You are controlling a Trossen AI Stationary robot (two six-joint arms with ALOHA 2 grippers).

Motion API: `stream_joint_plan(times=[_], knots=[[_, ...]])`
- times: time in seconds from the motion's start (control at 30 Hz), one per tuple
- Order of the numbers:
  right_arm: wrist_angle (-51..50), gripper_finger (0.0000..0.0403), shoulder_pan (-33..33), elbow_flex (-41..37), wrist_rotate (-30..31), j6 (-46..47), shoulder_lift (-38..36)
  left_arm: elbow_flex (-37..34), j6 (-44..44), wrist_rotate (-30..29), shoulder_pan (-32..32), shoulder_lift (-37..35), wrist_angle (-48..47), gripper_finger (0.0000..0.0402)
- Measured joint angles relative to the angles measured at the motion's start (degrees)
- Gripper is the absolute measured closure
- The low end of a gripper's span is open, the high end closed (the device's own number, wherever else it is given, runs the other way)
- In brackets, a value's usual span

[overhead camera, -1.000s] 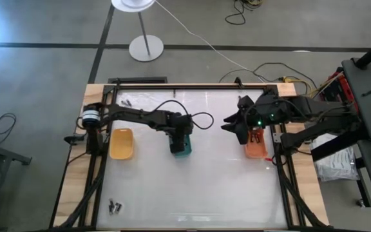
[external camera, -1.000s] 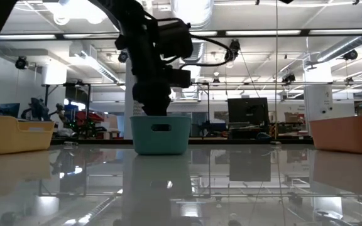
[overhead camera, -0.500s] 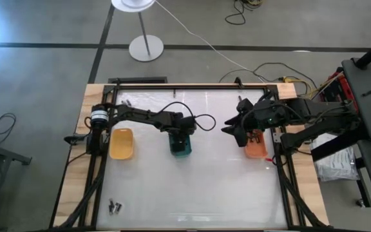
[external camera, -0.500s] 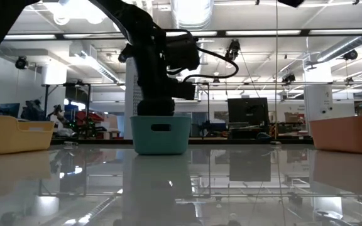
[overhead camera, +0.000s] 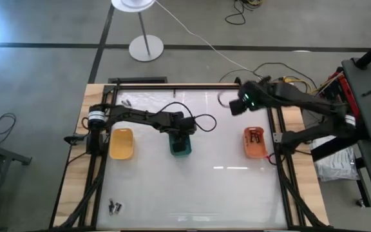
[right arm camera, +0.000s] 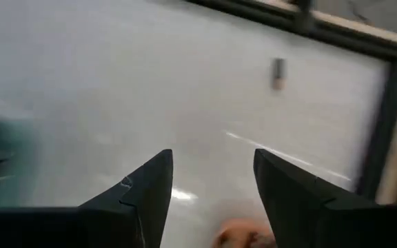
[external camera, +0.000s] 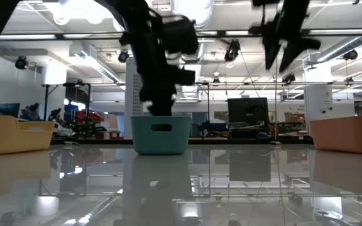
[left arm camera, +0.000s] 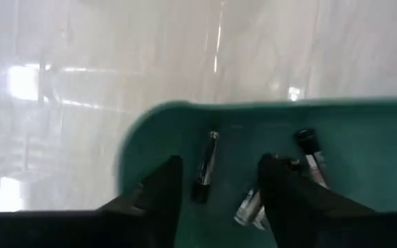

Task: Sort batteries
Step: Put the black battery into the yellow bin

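**A:** Where is your left claw (left arm camera: pixel 216 200) right now?

**B:** Your left claw sits directly over the small teal plastic oblong tray (overhead camera: pixel 181 147) near the middle of the glossy white bench (overhead camera: pixel 198 187). In the left wrist view its two dark fingers (left arm camera: pixel 160 196) stand apart with nothing between them, so it is spread and empty. Below it, inside the teal tray, you can see several small cylindrical batteries (left arm camera: pixel 205 167): one slim silver-grey one lying lengthwise, and a few more bunched beside it, one with a dark end.

**A:** And the right one?

**B:** Your right claw (right arm camera: pixel 212 186) hangs in the air over the far right part of the bench, near the back rail. Its fingers are parted and hold nothing. In the right wrist view a single small dark battery (right arm camera: pixel 278 67) lies on the bench surface close to the black frame bar.

**A:** Where are the rest of the batteries?

**B:** The orange oblong tray (overhead camera: pixel 256 143) at the right side of the bench holds a few dark batteries. A small cluster of loose ones (overhead camera: pixel 114 207) lies at the near left corner of the bench, and a couple more (overhead camera: pixel 127 102) lie at the far left corner. The yellow oblong tray (overhead camera: pixel 121 143) stands at the left; it is empty.
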Motion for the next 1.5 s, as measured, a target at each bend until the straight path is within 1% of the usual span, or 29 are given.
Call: stream_joint_plan(times=[0.07,0.13,0.2,0.27,0.37,0.47,0.57,0.7,0.8,0.93,1.13,1.27,1.4,1.5], knots=[[0.8,0.0205,-6.56,-0.79,-2.21,-4.35,4.09,0.0,-1.35,0.0,-0.39,-2.83,-0.51,0.0216],[2.33,0.0202,-13.1,-1.43,-6.32,-8.3,8.8,0.0,-1.74,-0.1,-0.62,-6.14,-0.5,0.0201],[4.28,0.0198,-18.49,-2.09,-11.01,-12.7,13.34,0.0,-2.83,-1.37,-0.73,-9.71,-0.84,0.019],[6.65,0.0195,-23.48,-2.34,-13.62,-16.66,17.8,0.0,-4.65,-2.88,-0.71,-13.8,-1.2,0.018],[9.39,0.0196,-28.54,-2.36,-14.25,-20.27,23.9,0.0,-8.86,-4.87,-0.88,-20.22,-1.26,0.0169],[11.22,0.0205,-31.63,-2.36,-14.4,-22.57,28.63,-0.15,-13.63,-5.4,-1.52,-25.79,-0.84,0.0162],[14.78,0.0216,-33.68,-2.38,-16.77,-25.16,32.01,-0.58,-17.04,-5.22,-2.34,-30.05,-0.05,0.0161],[20.58,0.023,-35.21,-2.38,-17.05,-26.89,34.31,-1.58,-20.29,-5.31,-3.44,-33.8,2.33,0.0163],[22.23,0.0237,-35.81,-2.38,-16.85,-28.99,35.56,-2.13,-22.7,-7.49,-4.19,-35.26,2.82,0.0167],[22.58,0.0248,-36.62,-2.33,-16.85,-29.44,37.52,-2.29,-23.94,-10.26,-4.83,-35.84,2.8,0.0173],[23.56,0.0275,-36.86,-2.23,-16.31,-29.21,38.41,-2.43,-24.0,-10.45,-4.84,-34.6,2.71,0.0179],[24.1,0.0308,-36.86,-2.31,-14.33,-29.86,38.34,-2.43,-24.11,-10.38,-4.81,-33.92,3.82,0.0181],[25.22,0.0347,-36.86,-2.38,-13.77,-30.1,38.49,-2.47,-23.15,-7.24,-4.81,-33.7,7.89,0.019],[25.65,0.037,-36.86,-2.38,-13.81,-30.69,38.47,-2.54,-21.9,-6.57,-4.81,-33.96,11.75,0.0202]])
